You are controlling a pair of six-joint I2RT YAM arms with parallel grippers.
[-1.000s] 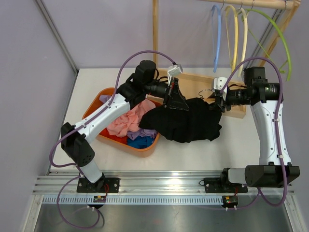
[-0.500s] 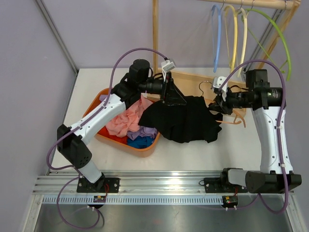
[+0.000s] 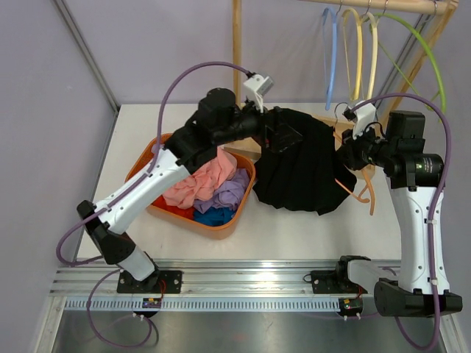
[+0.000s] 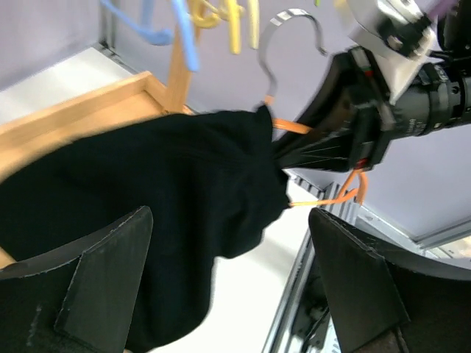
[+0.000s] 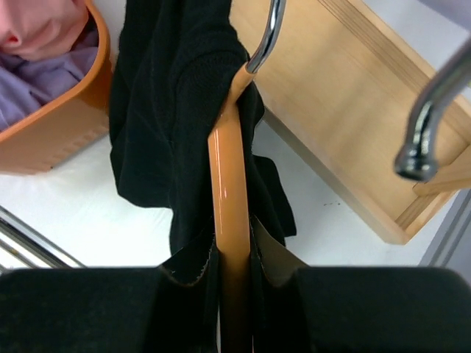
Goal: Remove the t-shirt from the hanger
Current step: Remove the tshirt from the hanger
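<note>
Top external, t-shirt (image 3: 302, 165): black soft knit, bunched, hanging above the tabletop (image 3: 294, 229) between the two arms; still on the hanger.
Hanger (image 5: 223, 184): smooth orange plastic, chrome hook (image 5: 268, 37); its long axis runs straight out from the right gripper toward the left arm.
Right gripper (image 5: 235, 273): clamped on the hanger arm, some cloth caught alongside.
Left gripper (image 4: 229, 217): fingers spread wide, holding nothing; cloth directly ahead, so this is the nearer arm.
Judgement: the shirt must slide off away from the right gripper.
Around: orange basket (image 3: 193, 217) of soft clothes; wooden tray (image 5: 353, 95).

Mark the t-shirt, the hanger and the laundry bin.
t-shirt (image 3: 298, 165), top view, middle of the cloth.
hanger (image 5: 227, 191), right wrist view, orange arm.
laundry bin (image 3: 217, 226), top view, near rim.
</note>
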